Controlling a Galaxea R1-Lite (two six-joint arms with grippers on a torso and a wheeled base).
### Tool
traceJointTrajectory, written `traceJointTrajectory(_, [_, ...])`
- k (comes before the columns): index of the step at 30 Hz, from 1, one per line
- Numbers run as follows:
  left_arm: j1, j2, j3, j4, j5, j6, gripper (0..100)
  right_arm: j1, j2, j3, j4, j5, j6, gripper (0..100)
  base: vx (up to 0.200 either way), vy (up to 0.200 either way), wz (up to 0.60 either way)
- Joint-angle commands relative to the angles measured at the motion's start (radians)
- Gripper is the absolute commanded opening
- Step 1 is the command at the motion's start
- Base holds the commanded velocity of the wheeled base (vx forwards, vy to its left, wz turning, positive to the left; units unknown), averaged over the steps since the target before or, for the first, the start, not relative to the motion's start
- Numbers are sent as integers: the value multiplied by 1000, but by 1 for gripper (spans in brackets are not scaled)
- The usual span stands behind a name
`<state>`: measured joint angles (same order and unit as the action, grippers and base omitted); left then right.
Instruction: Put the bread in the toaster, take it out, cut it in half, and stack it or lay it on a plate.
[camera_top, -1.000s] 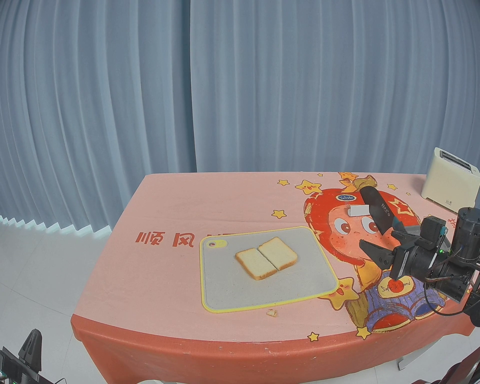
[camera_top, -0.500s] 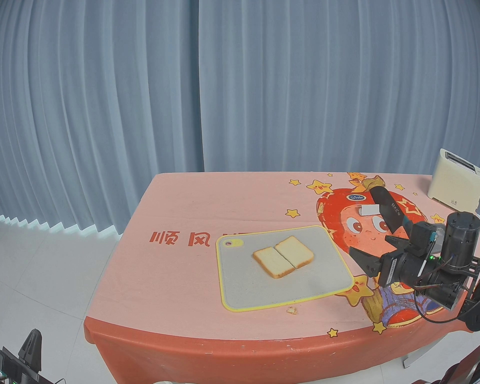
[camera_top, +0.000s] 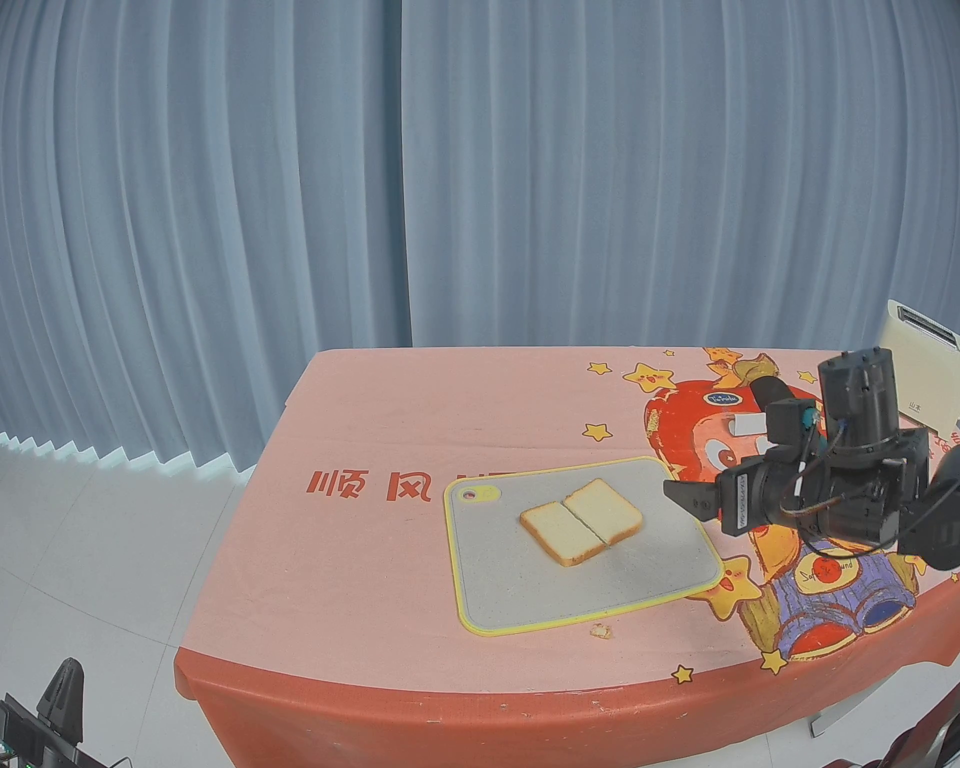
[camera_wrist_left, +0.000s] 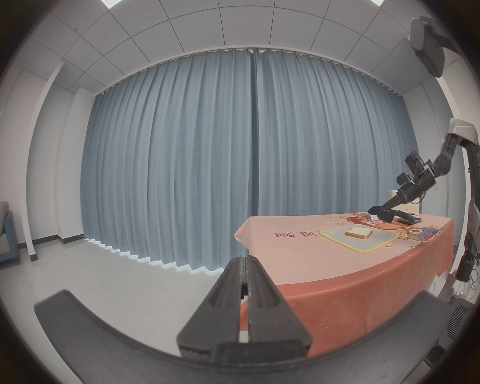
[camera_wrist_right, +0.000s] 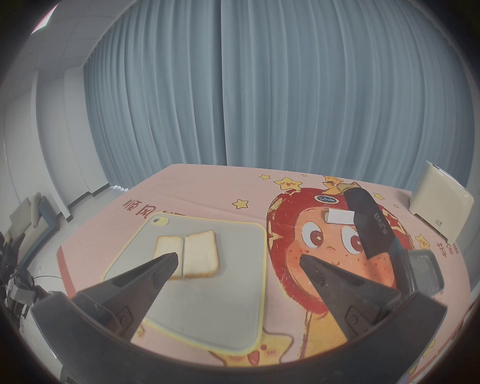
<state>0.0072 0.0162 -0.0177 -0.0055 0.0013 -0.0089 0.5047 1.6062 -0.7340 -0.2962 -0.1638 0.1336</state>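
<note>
Pale bread (camera_wrist_right: 187, 255) halves lie touching on the grey board (camera_wrist_right: 220, 300), left of the empty, wide-open right gripper (camera_wrist_right: 237, 258) hovering near its right edge.

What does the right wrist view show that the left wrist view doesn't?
Right wrist: the open right claw up close, and the cut splitting the bread into two halves side by side.
Left wrist: the shut left claw, low and off the table, plus the right arm seen from afar.
Both: bread on the board, the table and the curtain.
</note>
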Motion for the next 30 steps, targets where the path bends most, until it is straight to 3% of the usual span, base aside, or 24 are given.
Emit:
traceJointTrajectory(1, [0, -16, 18, -1, 0, 0, 0, -14, 156, -139, 66, 0, -3, 100, 0, 0, 0])
traceJointTrajectory(12, [0, -16, 18, -1, 0, 0, 0, -5, 307, -185, 58, -3, -11, 100, 0, 0, 0])
traceJointTrajectory(21, [0, -16, 18, -1, 0, 0, 0, -5, 311, -211, 65, -36, -16, 100, 0, 0, 0])
traceJointTrajectory(30, [0, -16, 18, -1, 0, 0, 0, -2, 327, -219, 65, -40, -20, 100, 0, 0, 0])
